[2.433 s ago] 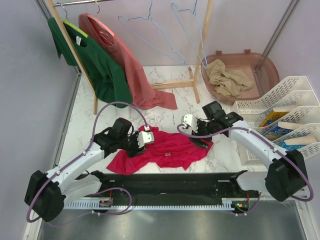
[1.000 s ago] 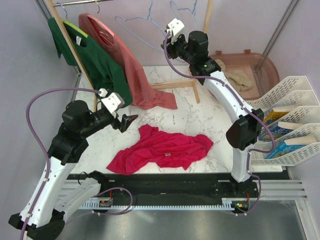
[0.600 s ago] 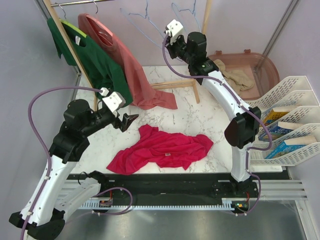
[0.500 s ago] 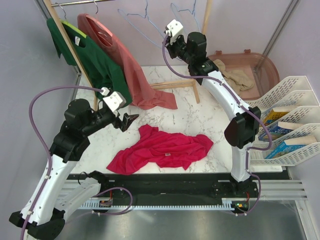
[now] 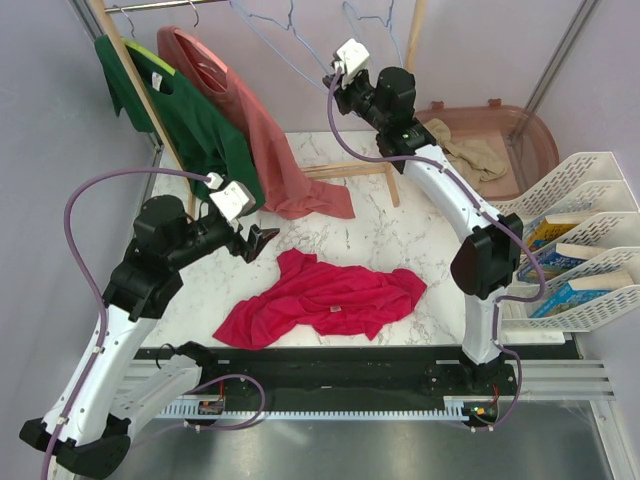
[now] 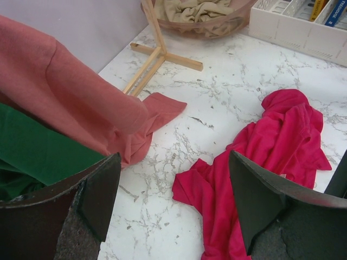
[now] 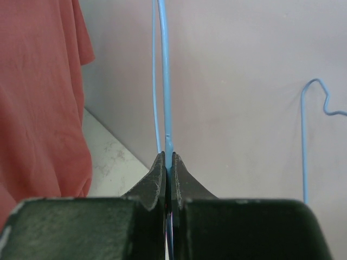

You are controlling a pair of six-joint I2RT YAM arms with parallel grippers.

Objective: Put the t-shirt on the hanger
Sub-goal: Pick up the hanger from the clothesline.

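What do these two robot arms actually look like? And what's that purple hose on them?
Both the left arm and right arm are white tubular links joined by chunky black joint housings. A purple cable loops along each to a small white camera box at the wrist. The fingers are dark, wedge-shaped and matte.

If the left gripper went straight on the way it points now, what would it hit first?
Most likely the right arm, well above the t-shirt, as the open left gripper points nearly level. Depth is unclear; it might pass the arm and reach the white baskets.
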